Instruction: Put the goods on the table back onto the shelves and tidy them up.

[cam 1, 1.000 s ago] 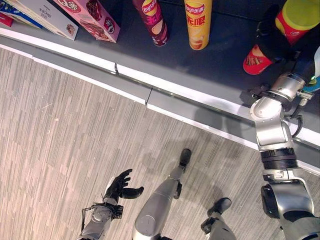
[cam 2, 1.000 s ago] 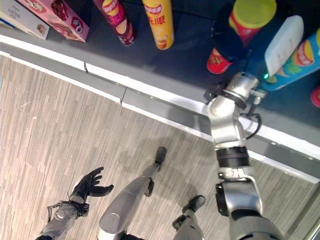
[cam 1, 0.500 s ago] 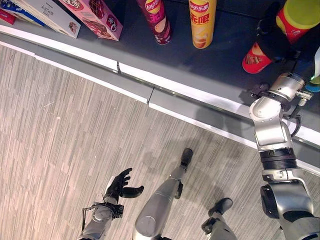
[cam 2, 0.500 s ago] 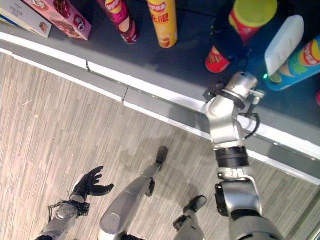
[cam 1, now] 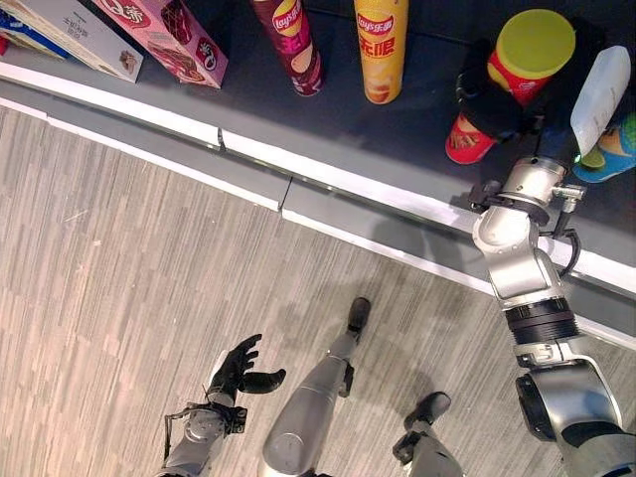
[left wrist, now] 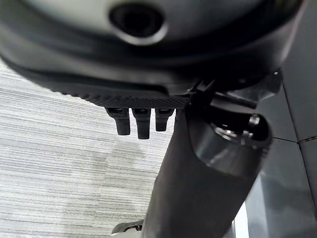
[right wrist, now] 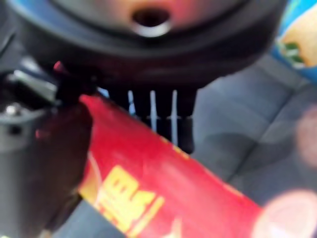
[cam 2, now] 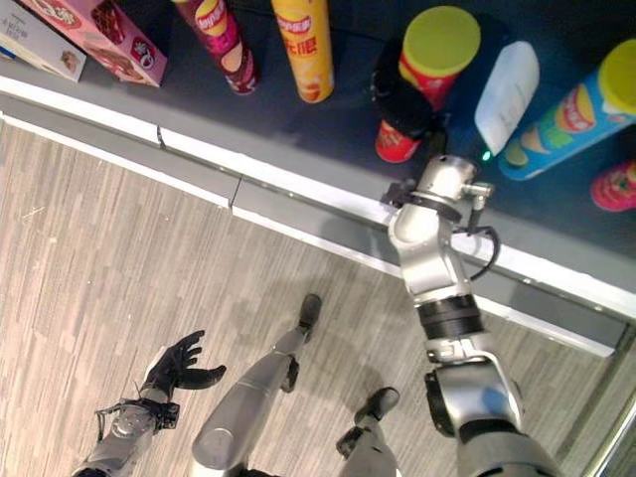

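Note:
A red can with a yellow-green lid (cam 1: 525, 52) is on the dark shelf (cam 1: 417, 129), between the yellow can (cam 1: 381, 45) and a blue can (cam 2: 581, 104). My right hand (cam 1: 485, 91) is shut on it, its dark fingers wrapped round the can's lower half. The right wrist view shows the fingers (right wrist: 163, 116) lying across the red can (right wrist: 148, 188). I cannot tell whether the can's base rests on the shelf. Low over the floor, my left hand (cam 1: 238, 370) hangs open and holds nothing, with its fingers (left wrist: 141, 121) straight.
A maroon can (cam 1: 288, 40), a pink box (cam 1: 164, 40) and a white box (cam 1: 70, 30) stand further left on the shelf. Another red can (cam 2: 616, 184) is at the far right. The shelf's white front edge (cam 1: 348, 179) runs diagonally above the wood-pattern floor (cam 1: 129, 258).
The camera has shifted a little. My right hand has carried the red can slightly left, closer to the yellow can. The left hand has not moved.

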`<state>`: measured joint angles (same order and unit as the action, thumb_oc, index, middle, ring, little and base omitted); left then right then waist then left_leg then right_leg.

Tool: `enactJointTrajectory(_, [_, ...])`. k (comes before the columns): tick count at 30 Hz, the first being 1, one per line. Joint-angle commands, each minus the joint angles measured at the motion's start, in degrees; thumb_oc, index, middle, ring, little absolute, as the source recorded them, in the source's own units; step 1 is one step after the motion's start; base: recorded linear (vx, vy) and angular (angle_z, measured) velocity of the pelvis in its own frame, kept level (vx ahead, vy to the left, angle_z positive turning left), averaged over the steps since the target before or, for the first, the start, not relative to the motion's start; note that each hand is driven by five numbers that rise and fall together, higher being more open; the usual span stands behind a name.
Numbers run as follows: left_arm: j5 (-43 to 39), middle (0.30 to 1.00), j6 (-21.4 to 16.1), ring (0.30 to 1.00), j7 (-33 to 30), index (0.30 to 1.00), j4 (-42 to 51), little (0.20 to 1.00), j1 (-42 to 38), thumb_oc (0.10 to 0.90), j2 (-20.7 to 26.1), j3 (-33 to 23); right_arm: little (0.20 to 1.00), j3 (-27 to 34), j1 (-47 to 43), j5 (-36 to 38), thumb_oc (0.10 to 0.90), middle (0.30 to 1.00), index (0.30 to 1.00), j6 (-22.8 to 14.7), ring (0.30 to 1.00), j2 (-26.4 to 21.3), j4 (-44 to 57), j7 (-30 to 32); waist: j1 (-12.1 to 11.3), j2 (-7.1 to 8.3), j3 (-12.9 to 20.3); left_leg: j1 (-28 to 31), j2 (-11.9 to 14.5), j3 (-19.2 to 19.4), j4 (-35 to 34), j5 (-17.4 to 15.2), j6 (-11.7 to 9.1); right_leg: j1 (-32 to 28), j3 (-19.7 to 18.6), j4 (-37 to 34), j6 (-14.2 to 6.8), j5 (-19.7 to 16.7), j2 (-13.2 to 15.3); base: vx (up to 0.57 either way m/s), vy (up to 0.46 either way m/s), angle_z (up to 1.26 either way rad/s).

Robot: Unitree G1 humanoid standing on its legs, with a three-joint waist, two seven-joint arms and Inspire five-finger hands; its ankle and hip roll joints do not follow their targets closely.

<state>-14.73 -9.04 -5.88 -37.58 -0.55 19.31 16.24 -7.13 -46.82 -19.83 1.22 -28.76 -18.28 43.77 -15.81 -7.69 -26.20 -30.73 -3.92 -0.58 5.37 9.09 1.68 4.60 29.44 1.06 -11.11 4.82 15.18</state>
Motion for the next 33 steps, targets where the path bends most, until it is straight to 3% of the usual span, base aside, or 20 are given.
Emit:
enactJointTrajectory(1, [-1.89,0.9,-1.8,0.9,-2.26,0.9,0.52,0.9,3.84,0.8,2.43,0.72,0.9,-0.76,-0.8,-2.71,0.8,0.9,0.9,-3.9,0.9,-4.16,3.2,1.59,-1.26,0.81,3.2,1.78,4.54,-1.61,0.09,-5.99,-6.14,3.03,-1.17,2.03,-1.96,-6.64,5.53,0.0,0.0,0.0])
enactJointTrajectory(7, [-1.56,0.9,-1.1,0.9,-1.96,0.9,-0.17,0.9,3.91,0.8,2.79,0.23,0.9,-1.13,-1.18,-3.09,0.8,0.9,0.9,-4.56,0.9,-5.27,6.49,0.29,-1.02,1.79,3.76,2.85,5.09,-1.27,0.48,-6.49,-6.24,2.41,-1.55,2.12,-1.85,-6.4,5.14,0.0,-0.005,0.0])
enactJointTrajectory(12, [-0.92,0.9,-0.29,0.9,-1.15,0.9,-0.73,0.9,3.41,0.8,2.94,-0.04,0.9,-0.98,0.67,-4.36,0.8,0.9,0.9,-5.33,0.9,-5.22,12.09,-1.78,-0.3,3.78,5.29,4.61,6.35,-0.38,1.13,-7.23,-6.63,0.92,-2.5,1.1,-1.59,-6.49,4.27,-0.04,-0.027,-0.05])
enactJointTrajectory(13, [-0.61,0.9,0.49,0.9,-0.73,0.9,-1.69,0.9,3.34,0.8,2.79,-0.34,0.9,-1.01,3.0,-3.37,0.8,0.9,0.9,-6.52,0.9,-3.72,15.03,-3.85,0.21,4.98,6.3,5.64,6.93,0.37,1.21,-6.12,-6.43,0.21,-2.05,0.35,-1.11,-7.69,3.93,-0.02,-0.052,-0.11])
enactJointTrajectory(14, [-0.62,0.9,0.5,0.9,-0.73,0.9,-1.74,0.9,3.38,0.8,2.79,-0.37,0.9,-1.01,3.11,-3.36,0.8,0.9,0.9,-6.49,0.9,-3.67,15.14,-3.93,0.27,5.15,6.59,6.28,7.15,0.04,0.94,-7.28,-6.88,-0.33,-2.77,0.18,-1.51,-6.75,3.6,-0.09,-0.004,-0.19])
enactJointTrajectory(15, [-0.45,0.9,0.73,0.9,-0.52,0.9,-2.3,0.9,3.41,0.8,2.69,-0.48,0.9,-0.98,4.09,-2.9,0.8,0.9,0.9,-6.86,0.9,-3.16,15.95,-4.79,0.42,5.43,6.78,6.41,7.18,0.44,0.89,-6.05,-6.45,-0.31,-2.17,-0.1,-1.12,-7.89,3.79,0.01,-0.016,-0.22])
enactJointTrajectory(17, [0.47,0.9,1.66,0.9,-0.05,0.9,-4.27,0.9,3.47,0.8,2.18,-1.76,0.9,-1.08,9.59,3.51,0.8,0.9,0.9,-9.76,0.9,-0.01,19.76,-10.22,1.84,7.36,8.86,9.81,8.28,1.72,-1.56,-5.35,-6.75,-2.26,-2.88,-2.05,-1.29,-8.81,2.92,-0.04,-0.019,-0.2])
enactJointTrajectory(20, [0.99,0.9,2.26,0.9,0.28,0.9,-5.54,0.9,3.85,0.8,1.95,-3.06,0.9,-1.47,13.49,9.58,0.8,0.9,0.9,-11.46,0.9,2.05,22.34,-14.94,2.77,8.35,10.22,12.21,9.01,2.74,-3.64,-4.62,-6.94,-3.39,-3.31,-3.15,-1.33,-9.31,2.48,0.03,-0.024,-0.26])
enactJointTrajectory(21, [2.38,0.9,3.23,0.9,1.85,0.9,-7.64,0.9,5.04,0.8,1.69,-6.28,0.9,-2.24,21.41,21.09,0.8,0.9,0.9,-14.23,0.9,2.14,25.59,-25.06,5.31,10.33,13.29,17.07,10.11,5.02,-7.39,-3.55,-7.29,-5.34,-4.65,-4.67,-1.5,-10.02,1.73,0.06,-0.026,-0.33])
enactJointTrajectory(22, [2.38,0.9,3.21,0.9,1.86,0.9,-7.65,0.9,5.08,0.8,1.69,-6.27,0.9,-2.21,21.49,21.13,0.8,0.9,0.9,-14.22,0.9,2.13,25.64,-25.12,5.28,10.33,13.27,17.21,10.1,5.06,-7.53,-3.49,-7.29,-5.42,-4.67,-4.72,-1.51,-10.04,1.73,0.07,-0.008,-0.42])
enactJointTrajectory(23, [3.26,0.9,3.37,0.9,2.84,0.9,-8.7,0.9,5.06,0.8,1.54,-7.34,0.9,-1.56,25.51,28.38,0.8,0.9,0.9,-15.14,0.9,1.77,26.92,-30.32,6.6,10.9,14.87,18.97,10.15,5.9,-9.18,-2.96,-7.45,-6.29,-5.01,-5.39,-1.59,-10.24,1.53,0.04,0.025,-0.34])
enactJointTrajectory(26, [4.72,0.9,3.36,0.9,4.47,0.9,-11.21,0.9,4.95,0.8,0.81,-9.35,0.9,0.75,34.45,37.5,0.8,0.9,0.9,-16.18,0.9,0.62,29.87,-38.61,9.75,11.45,17.57,22.63,10.34,7.66,-9.98,-4.0,-7.55,-7.76,-6.09,-5.4,-1.96,-10.81,1.64,0.07,0.074,-0.24])
enactJointTrajectory(33, [6.72,0.9,2.6,0.9,5.62,0.9,-15.6,0.9,4.21,0.8,-0.53,-10.85,0.9,7.77,45.94,37.63,0.8,0.9,0.9,-15.88,0.9,1.4,32.26,-42.5,15.83,11.15,19.52,27.07,9.67,14.02,-10.37,-6.04,-6.06,-4.95,-12.07,-4.99,-3.31,-15.03,3.09,-0.03,0.102,-0.42])
